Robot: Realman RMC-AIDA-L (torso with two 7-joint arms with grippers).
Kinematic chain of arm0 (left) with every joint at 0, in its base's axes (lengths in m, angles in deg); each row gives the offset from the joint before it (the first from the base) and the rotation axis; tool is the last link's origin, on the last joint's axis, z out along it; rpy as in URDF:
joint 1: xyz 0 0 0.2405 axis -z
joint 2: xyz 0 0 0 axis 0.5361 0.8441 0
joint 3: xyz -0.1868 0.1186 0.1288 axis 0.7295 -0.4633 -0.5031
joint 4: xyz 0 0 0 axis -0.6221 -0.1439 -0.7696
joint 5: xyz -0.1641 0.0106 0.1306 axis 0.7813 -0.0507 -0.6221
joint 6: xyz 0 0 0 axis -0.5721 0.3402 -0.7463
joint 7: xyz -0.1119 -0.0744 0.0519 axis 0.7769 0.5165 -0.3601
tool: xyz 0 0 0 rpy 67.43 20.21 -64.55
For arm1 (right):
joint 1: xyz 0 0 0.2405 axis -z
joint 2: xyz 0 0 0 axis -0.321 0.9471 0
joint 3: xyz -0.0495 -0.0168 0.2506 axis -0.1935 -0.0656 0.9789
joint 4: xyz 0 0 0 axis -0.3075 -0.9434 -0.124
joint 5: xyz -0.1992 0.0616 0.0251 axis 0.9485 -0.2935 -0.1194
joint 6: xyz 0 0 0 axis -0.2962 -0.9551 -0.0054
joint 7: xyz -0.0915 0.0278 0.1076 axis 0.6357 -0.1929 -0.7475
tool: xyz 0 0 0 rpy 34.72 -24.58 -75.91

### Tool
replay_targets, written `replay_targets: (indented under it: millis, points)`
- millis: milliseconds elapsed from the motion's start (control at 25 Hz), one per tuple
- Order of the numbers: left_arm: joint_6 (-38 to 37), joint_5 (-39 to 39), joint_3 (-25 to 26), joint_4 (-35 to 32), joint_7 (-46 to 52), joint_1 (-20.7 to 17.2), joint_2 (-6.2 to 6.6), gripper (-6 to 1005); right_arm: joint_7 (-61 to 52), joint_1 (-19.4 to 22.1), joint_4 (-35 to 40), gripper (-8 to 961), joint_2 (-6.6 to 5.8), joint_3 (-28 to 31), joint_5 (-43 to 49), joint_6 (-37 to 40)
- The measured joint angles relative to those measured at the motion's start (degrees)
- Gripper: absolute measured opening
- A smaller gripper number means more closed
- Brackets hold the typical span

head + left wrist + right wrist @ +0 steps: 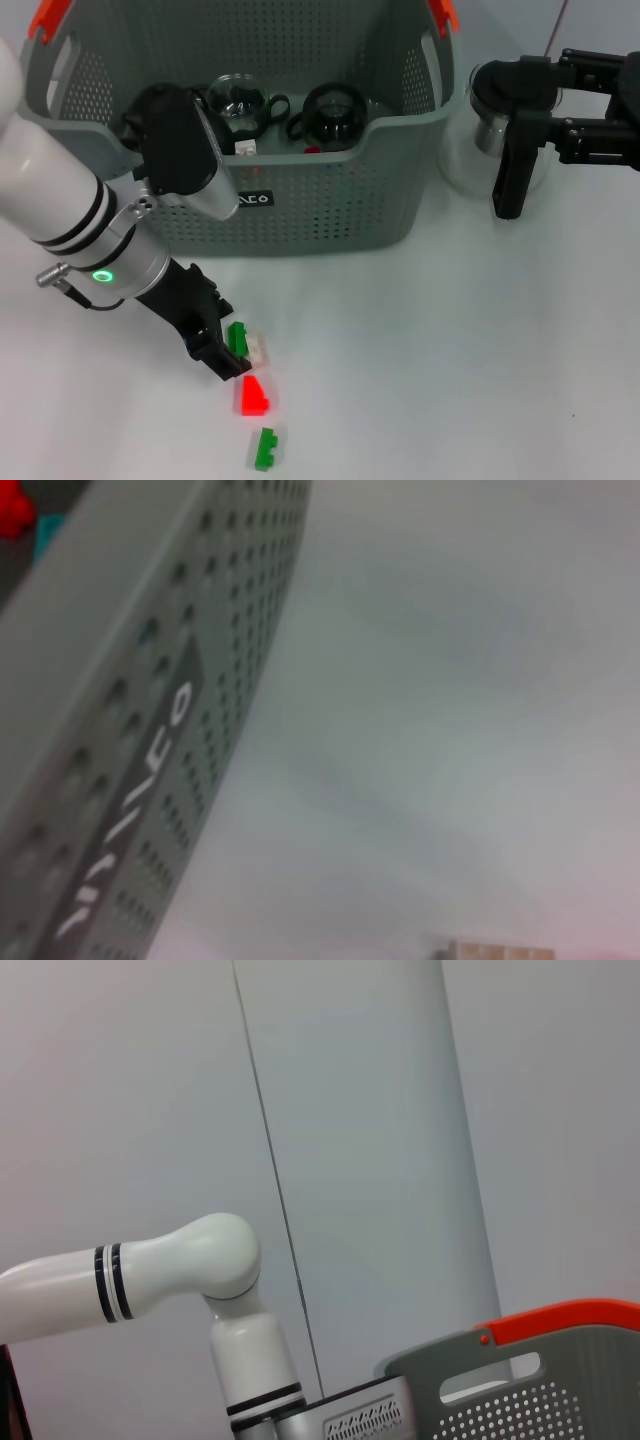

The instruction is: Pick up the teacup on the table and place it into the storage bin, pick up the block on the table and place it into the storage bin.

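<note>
Green block point(265, 449) nearest, red block point(252, 394) behind it. Left gripper point(222, 350) down at green/beige blocks, grip unclear. Bin point(330, 205) holds two teacups point(240, 103). Only left wrist cam reads its label point(130, 805) close-up. Right gripper point(508, 190) parked beside bin, can't tell either.

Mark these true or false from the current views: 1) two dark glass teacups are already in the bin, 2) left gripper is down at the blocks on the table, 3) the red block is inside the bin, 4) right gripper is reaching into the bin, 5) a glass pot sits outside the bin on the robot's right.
1) True: two teacups sit inside the storage bin.
2) True: the left gripper is low on the table, at the green block and a pale block.
3) False: the red block lies on the table in front of the bin, with another green block nearer the robot.
4) False: the right gripper is outside the bin, beside the glass pot.
5) True.
</note>
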Motion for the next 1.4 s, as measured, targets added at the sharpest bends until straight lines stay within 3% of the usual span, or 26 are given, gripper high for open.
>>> replay_targets:
  millis: [480,600,1000,1280,1400]
  points:
    - [0.3,0.0,-1.5,0.1,-0.3,0.4,-0.23,840,0.0,0.4,0.0,817,-0.09,0.0,-0.3,-0.1]
    - [0.5,0.0,-1.5,0.2,-0.3,0.5,-0.23,666,0.0,0.5,0.0,816,-0.09,0.2,-0.3,-0.1]
    - [0.6,-1.2,-1.4,1.4,0.1,1.4,-0.16,424,0.3,0.8,0.0,816,-0.09,0.8,-0.4,0.0]
    - [-1.4,-1.0,-0.4,0.1,0.3,1.9,0.13,406,0.4,0.9,0.0,816,-0.10,1.1,-0.4,0.1]
    - [-5.0,-1.0,2.3,-2.5,0.1,2.3,0.27,417,0.3,0.9,-0.1,817,-0.18,1.4,-0.4,0.2]
